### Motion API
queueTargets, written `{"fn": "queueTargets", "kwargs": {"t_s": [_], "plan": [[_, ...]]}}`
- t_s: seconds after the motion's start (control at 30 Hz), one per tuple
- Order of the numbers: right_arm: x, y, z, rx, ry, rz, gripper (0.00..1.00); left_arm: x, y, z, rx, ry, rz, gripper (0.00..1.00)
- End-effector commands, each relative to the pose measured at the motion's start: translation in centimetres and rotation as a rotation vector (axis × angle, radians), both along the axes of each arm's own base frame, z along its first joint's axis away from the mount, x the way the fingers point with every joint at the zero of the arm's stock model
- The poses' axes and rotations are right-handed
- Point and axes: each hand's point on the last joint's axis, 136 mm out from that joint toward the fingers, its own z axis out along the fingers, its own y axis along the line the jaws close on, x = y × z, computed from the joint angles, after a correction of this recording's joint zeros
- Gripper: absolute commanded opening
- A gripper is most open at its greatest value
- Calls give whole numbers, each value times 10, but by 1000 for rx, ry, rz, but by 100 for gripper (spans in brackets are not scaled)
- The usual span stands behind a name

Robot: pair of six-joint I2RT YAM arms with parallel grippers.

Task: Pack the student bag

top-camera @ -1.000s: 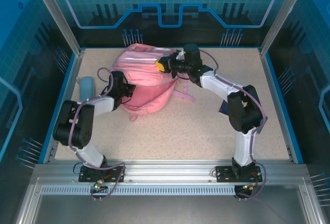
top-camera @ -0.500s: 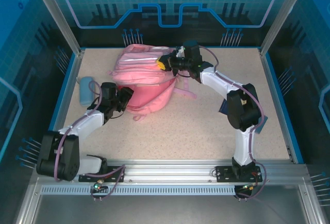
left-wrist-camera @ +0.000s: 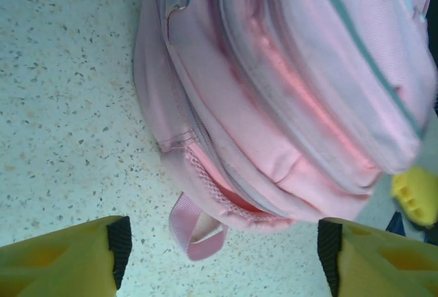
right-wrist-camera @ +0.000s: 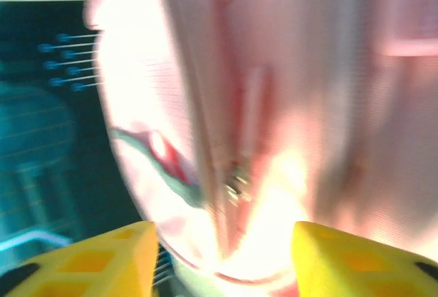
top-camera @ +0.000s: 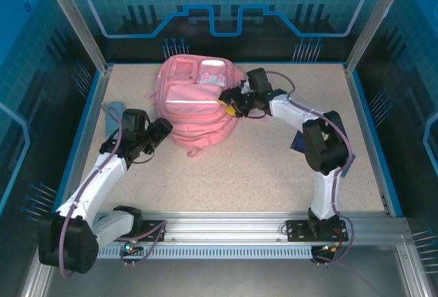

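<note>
Presently, with the student bag point(top-camera: 195, 105) flat on the surface point(top-camera: 274, 167), the left pincer point(top-camera: 161, 131) released off its near-left corner and the right pincer point(top-camera: 231, 105) released at its right side, you should next grip a zipper pull to open it.

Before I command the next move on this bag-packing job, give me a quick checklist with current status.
1. Left gripper open and empty: ok.
2. Student bag lying on the table, front side up: ok.
3. Bag's main compartment open for loading: no, it looks shut.
4. Right gripper free of the bag's fabric: cannot tell; its wrist view is blurred.
5. Light-blue pencil case in sight, left of the bag: ok.
</note>
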Motion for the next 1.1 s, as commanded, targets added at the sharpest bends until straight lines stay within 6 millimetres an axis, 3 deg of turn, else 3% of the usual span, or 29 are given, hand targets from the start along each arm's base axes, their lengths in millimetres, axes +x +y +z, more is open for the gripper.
{"fn": "queueTargets", "kwargs": {"t_s": [0.0, 0.13, 0.23, 0.4, 0.53, 0.7, 0.8, 0.97, 1.07], "plan": [[-22, -73, 11, -335, -124, -17, 71, -12, 9, 14, 97, 4, -55, 80], [-40, -159, -7, -584, -92, -105, 79, -9, 8, 29, 118, -44, -91, 89], [-53, -210, -26, -690, -1, -137, 80, -5, 7, 36, 126, -70, -110, 94], [-61, -261, -48, -763, 104, -165, 80, -1, 4, 42, 132, -95, -133, 99], [-63, -277, -66, -751, 177, -178, 79, 1, 0, 42, 118, -94, -154, 99], [-69, -280, -90, -723, 258, -176, 74, 1, -6, 37, 99, -80, -183, 99], [-76, -276, -105, -709, 314, -154, 67, 2, -12, 38, 87, -89, -222, 99], [-87, -268, -116, -677, 363, -148, 66, 2, -18, 42, 70, -104, -257, 99], [-93, -252, -118, -631, 370, -120, 66, 2, -21, 42, 56, -108, -272, 99]]}}
